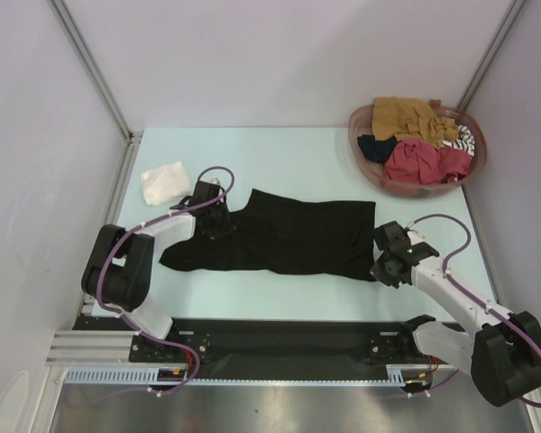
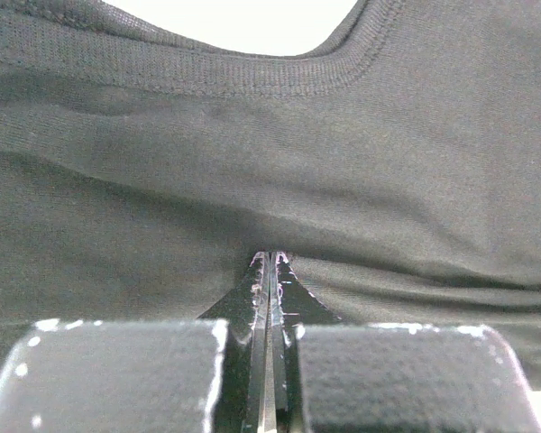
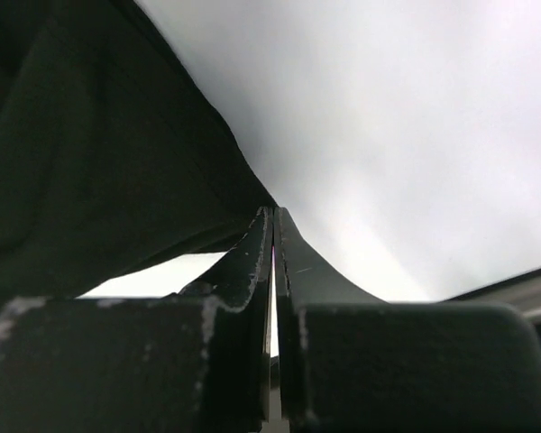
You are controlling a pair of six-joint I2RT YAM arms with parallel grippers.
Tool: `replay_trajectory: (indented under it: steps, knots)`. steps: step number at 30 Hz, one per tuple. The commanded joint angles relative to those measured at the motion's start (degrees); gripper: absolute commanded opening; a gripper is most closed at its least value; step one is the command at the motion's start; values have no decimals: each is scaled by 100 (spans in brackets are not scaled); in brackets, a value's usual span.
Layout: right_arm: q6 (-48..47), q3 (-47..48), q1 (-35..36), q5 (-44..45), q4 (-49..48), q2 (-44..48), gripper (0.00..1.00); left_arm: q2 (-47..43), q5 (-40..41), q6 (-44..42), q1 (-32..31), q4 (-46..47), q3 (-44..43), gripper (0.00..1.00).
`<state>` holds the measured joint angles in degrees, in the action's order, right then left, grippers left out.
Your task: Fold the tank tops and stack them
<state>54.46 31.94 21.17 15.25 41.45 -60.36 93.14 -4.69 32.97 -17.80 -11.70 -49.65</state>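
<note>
A large black tank top (image 1: 288, 239) lies spread flat across the middle of the table. My left gripper (image 1: 224, 219) is shut on its left end, just below the stitched neckline; the jaws (image 2: 270, 259) pinch a pucker of black cloth (image 2: 252, 135). At the garment's right edge my right gripper (image 1: 379, 263) is also shut. Its closed tips (image 3: 273, 212) meet the cloth's edge (image 3: 90, 162), which is raised a little off the table. A small folded white tank top (image 1: 165, 182) sits at the back left.
At the back right stands a round reddish-brown basket (image 1: 406, 189) holding mustard (image 1: 406, 117), red (image 1: 419, 162), striped (image 1: 466, 137) and black (image 1: 374, 147) garments. Walls close in the table on the left, back and right.
</note>
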Motion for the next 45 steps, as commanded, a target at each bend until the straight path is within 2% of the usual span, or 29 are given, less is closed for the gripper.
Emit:
replay_trajectory:
  steps: [1,7,8,12,14,15,16,18,19,22,23,27,31,32,35,37,40,45]
  knots:
    - [-32,453,1,594,802,-282,1,63,170,-45,93,116,-256,0]
    - [144,506,1,725,970,-749,6,195,100,-115,93,142,-291,0]
    - [127,515,10,708,953,-784,17,222,74,-115,93,125,-300,0]
    - [92,401,-7,629,821,-828,20,266,-32,-116,84,221,-221,3]
    - [48,391,-34,568,786,-837,21,213,-6,-98,66,221,-151,8]
    - [39,392,-51,541,777,-829,24,178,-6,-98,66,256,-124,12]
    - [13,435,-60,541,768,-811,27,100,-6,-98,66,274,-81,23]
    - [-180,453,-104,497,672,-680,34,-24,117,-107,66,204,-27,29]
    - [-285,462,-139,453,436,-627,34,-172,143,-115,58,178,-10,36]
    - [-794,488,-358,190,-161,-460,32,-436,258,-142,66,55,8,45]
    - [-1014,488,-411,-133,-407,-433,31,-490,293,-142,66,11,-27,46]
    - [-1542,725,-666,-417,-1076,-459,29,-718,451,-221,66,-296,-133,52]
    - [-1911,928,-711,-373,-1700,-381,31,-947,943,-291,66,-491,-238,76]
    - [-2026,945,-728,-356,-1798,-345,32,-999,935,-317,66,-421,-195,78]
    - [-2193,989,-755,-382,-2193,-354,34,-992,838,-405,66,-96,-334,79]
    - [-2307,1033,-763,-338,-2439,-406,35,-658,751,-616,66,37,-580,78]
    - [-2545,981,-755,-207,-2835,-494,41,-52,750,-809,66,-95,-1335,77]
    - [-2853,963,-868,-390,-3169,-442,42,1062,232,-1029,49,-164,-2609,77]
